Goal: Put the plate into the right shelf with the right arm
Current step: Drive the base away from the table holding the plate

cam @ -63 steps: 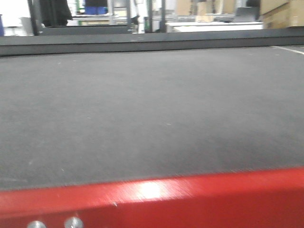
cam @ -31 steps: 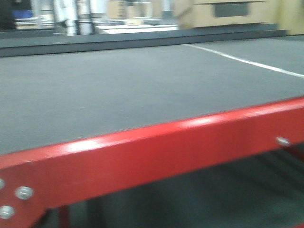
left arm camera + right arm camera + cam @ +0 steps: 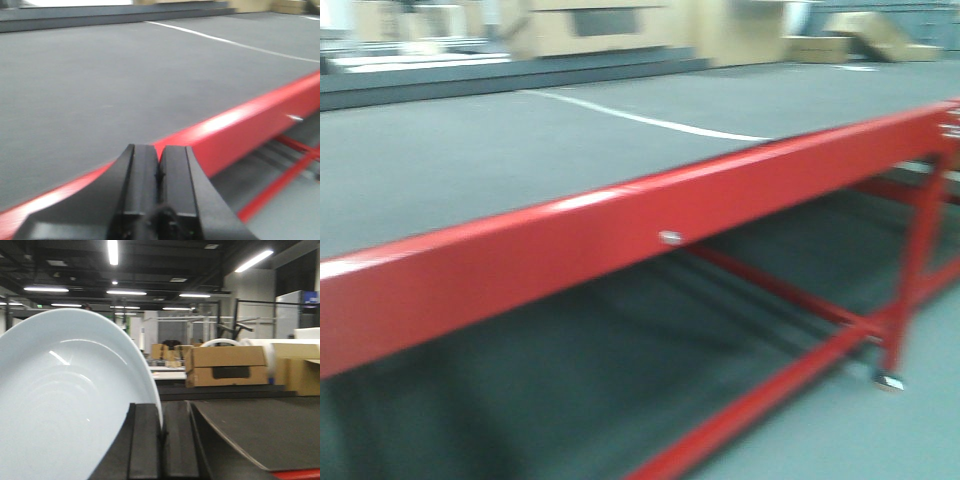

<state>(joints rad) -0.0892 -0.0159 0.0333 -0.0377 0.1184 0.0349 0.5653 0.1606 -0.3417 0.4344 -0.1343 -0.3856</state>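
Right gripper [image 3: 161,435] is pinching the plate [image 3: 65,405] by its rim; it stands on edge, cut off left and below. Left gripper [image 3: 159,170] is squeezed together on nothing, above the blurry red-framed table [image 3: 570,240].

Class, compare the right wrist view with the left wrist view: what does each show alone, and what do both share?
Right wrist only: the plate, gripped at its rim by the right gripper, cardboard boxes, ceiling lights. Left wrist only: the left gripper shut on nothing, a white line across the tabletop, red braces beneath. Both: the tabletop and its red edge.
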